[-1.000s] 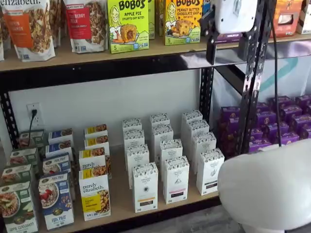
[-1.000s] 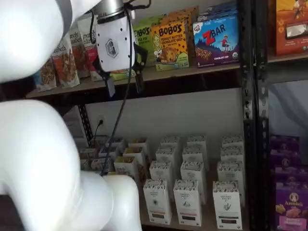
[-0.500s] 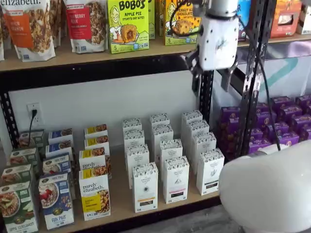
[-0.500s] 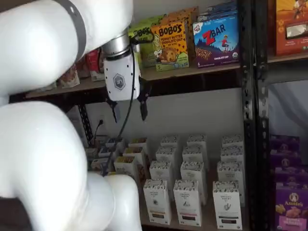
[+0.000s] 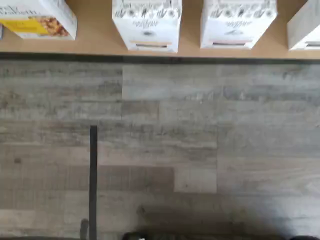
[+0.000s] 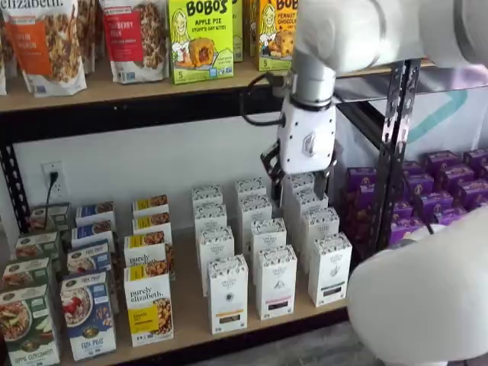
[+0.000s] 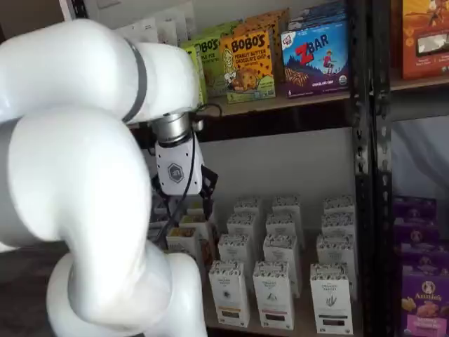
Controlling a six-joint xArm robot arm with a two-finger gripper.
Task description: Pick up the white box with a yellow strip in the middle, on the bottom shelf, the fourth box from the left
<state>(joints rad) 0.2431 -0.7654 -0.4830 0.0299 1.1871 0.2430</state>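
The white box (image 6: pixel 227 293) is a tall narrow carton with a speckled top band and a dark label near its base. It stands at the front of the bottom shelf (image 6: pixel 191 309), right of a purely elizabeth box (image 6: pixel 149 305). It also shows in a shelf view (image 7: pixel 229 293) and in the wrist view (image 5: pixel 146 22). My gripper (image 6: pixel 301 183) hangs open and empty over the floor in front of the shelf, up and to the right of the box. It shows in both shelf views (image 7: pixel 184 200).
A like carton with a pinkish label (image 6: pixel 275 282) stands right of the white box, then another carton (image 6: pixel 329 268). Coloured boxes (image 6: pixel 88 314) fill the shelf's left end. Purple boxes (image 6: pixel 450 187) sit past the black upright (image 6: pixel 393 152). Grey plank floor (image 5: pixel 160 150) lies before the shelf.
The gripper has come down from the upper shelf's level and moved left, to hang in front of the bottom shelf. The boxes have not moved.
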